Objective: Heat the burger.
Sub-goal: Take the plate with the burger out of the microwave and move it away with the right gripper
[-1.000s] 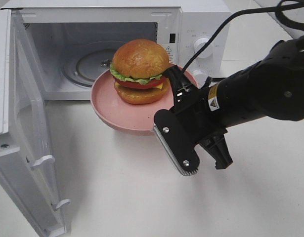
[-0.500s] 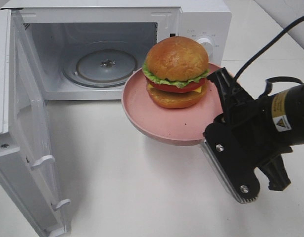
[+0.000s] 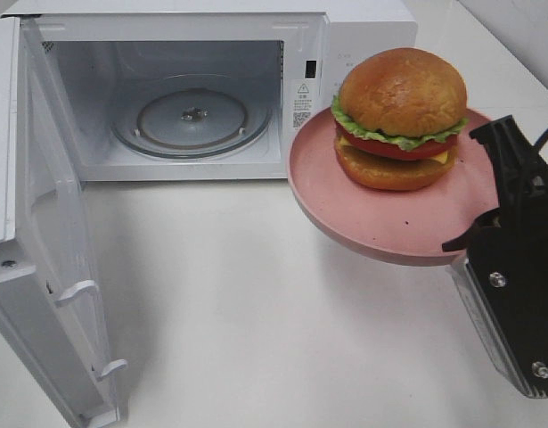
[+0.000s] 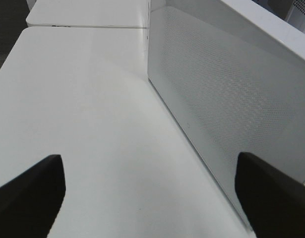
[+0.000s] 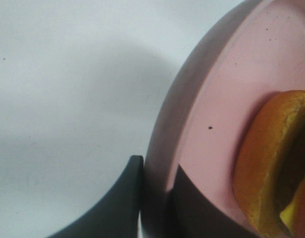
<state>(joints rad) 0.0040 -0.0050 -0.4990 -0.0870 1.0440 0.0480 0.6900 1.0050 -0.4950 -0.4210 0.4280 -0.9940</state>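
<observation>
The burger (image 3: 400,119) is carried on a pink plate (image 3: 380,218), whose rim at four o'clock is pinched by the right claw (image 3: 489,218) (partly cut off). The microwave (image 3: 189,89) stands open at ten o'clock on the tabletop (image 3: 256,312). The left claw (image 4: 152,193) is spread wide beside the microwave's door (image 4: 216,89).

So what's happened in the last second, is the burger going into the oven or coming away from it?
Coming away. The right gripper, shut on the rim of the pink plate, has carried the plate and the burger from the microwave opening to the right of the exterior high view, in front of the control panel. The grip did not change. The microwave door stays open and the turntable bare.
</observation>
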